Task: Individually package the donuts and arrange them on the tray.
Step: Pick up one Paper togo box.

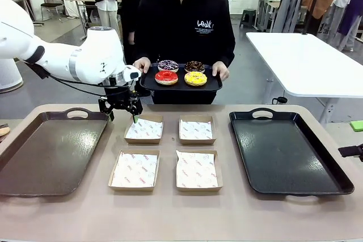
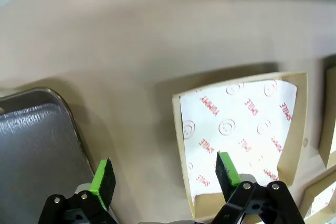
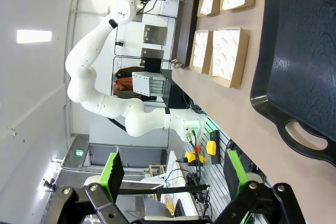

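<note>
Left gripper (image 1: 121,106): spread wide, empty, poised over the left edge of the far-left paper-lined box (image 1: 144,130). Right gripper (image 3: 173,169): likewise wide, empty, at the table's right side. Donuts (image 1: 166,76): four, on a small black tray (image 1: 148,84) held in a person's hands (image 1: 142,63) past the far edge. Four boxes between the left large tray (image 1: 45,151) and the right large tray (image 1: 289,151).

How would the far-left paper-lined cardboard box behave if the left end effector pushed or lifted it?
Probably light: the cardboard box looks thin and shallow, so a nudge likely slides it on the table. Its paper liner lies loose and may flop out.
</note>
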Motion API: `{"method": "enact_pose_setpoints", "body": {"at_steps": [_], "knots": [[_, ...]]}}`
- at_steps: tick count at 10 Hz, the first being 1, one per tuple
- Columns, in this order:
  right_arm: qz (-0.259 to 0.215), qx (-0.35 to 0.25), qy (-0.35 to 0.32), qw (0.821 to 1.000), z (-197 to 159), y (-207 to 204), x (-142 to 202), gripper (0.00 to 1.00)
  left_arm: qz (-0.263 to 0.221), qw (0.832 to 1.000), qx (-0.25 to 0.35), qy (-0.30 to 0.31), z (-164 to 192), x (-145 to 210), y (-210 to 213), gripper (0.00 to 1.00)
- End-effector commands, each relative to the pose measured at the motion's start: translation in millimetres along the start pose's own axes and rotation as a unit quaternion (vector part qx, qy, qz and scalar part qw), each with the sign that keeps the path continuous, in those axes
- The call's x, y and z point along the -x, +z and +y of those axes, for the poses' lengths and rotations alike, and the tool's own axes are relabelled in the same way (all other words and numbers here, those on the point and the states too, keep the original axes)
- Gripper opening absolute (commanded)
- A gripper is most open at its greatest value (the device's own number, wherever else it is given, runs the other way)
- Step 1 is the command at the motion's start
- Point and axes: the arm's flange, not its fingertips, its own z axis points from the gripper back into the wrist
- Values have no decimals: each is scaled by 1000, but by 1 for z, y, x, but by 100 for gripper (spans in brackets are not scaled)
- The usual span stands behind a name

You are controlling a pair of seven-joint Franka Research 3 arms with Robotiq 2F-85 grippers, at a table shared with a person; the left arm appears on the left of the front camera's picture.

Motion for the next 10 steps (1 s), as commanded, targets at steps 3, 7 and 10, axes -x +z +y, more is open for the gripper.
{"method": "enact_pose_setpoints", "body": {"at_steps": [3, 7, 10], "knots": [[-1, -7, 4, 1000, -1, 2, 1, 100, -13, 999, -6, 29, -10, -6, -14, 100], [-1, -7, 4, 1000, -1, 2, 1, 100, -26, 999, 2, 48, -9, -9, -12, 0], [-1, -7, 4, 1000, -1, 2, 1, 100, -5, 998, 21, 63, -9, -11, -14, 8]]}}
